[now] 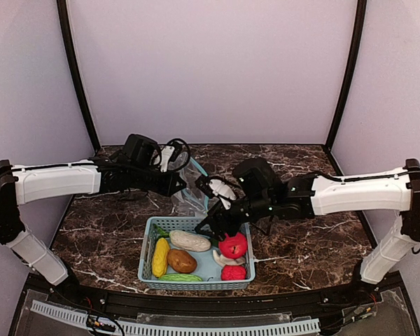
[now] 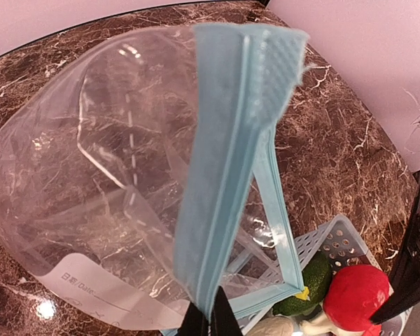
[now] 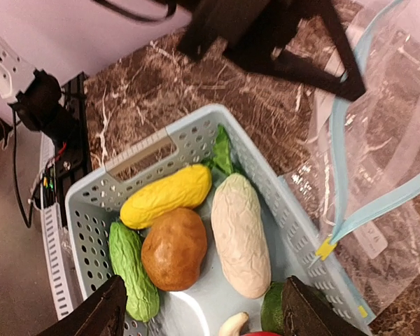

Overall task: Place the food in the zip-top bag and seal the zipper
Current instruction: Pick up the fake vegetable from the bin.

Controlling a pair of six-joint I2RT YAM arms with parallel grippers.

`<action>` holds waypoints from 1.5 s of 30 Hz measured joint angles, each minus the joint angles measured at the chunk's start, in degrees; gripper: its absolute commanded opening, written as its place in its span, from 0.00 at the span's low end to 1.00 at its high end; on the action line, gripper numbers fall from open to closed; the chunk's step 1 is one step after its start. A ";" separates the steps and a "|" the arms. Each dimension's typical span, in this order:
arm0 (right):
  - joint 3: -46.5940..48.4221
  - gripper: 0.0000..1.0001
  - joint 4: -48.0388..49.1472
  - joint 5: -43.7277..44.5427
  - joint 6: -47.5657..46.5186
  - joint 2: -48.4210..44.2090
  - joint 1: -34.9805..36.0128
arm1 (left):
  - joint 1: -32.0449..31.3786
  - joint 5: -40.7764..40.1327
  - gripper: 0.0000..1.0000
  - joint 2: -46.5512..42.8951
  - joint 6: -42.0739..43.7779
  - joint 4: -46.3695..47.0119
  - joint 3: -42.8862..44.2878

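Observation:
The food lies in a light blue basket (image 1: 146,259): yellow corn (image 1: 160,257), brown potato (image 1: 182,261), white radish (image 1: 190,241), red apple (image 1: 233,246), small red fruit (image 1: 233,272), green pod (image 1: 180,277) and white mushroom (image 1: 227,260). The dark green round fruit (image 3: 271,313) sits beside the radish (image 3: 239,234). Just behind the basket, my left gripper (image 2: 208,318) is shut on the blue zipper edge of the clear zip-top bag (image 2: 119,168) and holds its mouth up. My right gripper (image 3: 203,311) hangs open over the basket, nothing between its fingers.
The basket (image 3: 136,150) stands near the table's front edge on dark marble. The bag (image 1: 190,190) lies between the two arms at mid-table. Lilac walls close in the back and sides. A power strip (image 3: 3,59) and cables lie beyond the table edge.

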 measured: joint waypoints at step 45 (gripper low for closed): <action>18.32 0.37 -13.70 4.33 -14.21 28.46 1.70 | 2.27 6.67 0.01 0.00 0.50 -0.26 0.79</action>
